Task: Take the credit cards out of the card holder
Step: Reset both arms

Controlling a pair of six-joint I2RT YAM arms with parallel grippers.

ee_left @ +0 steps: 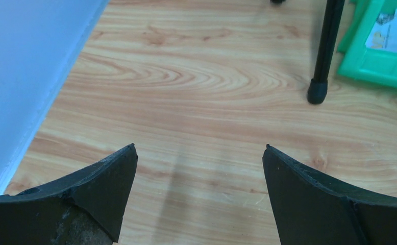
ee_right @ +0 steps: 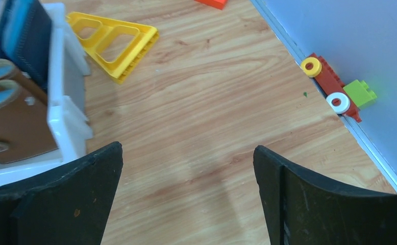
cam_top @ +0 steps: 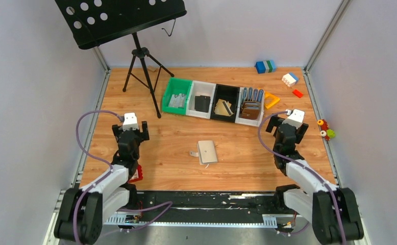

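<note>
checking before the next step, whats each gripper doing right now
left gripper: open, holding nothing, above the light wooden table
right gripper: open, holding nothing, next to the white plastic bin

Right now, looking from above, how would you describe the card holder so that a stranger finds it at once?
On the wooden table, find the row of bins at the far side. Nearer than the bins, alone on bare wood at the table's middle, lies the card holder. It is pale grey and flat, with a small tab on its left, unlike the brown wallets kept in the rightmost bin.
</note>
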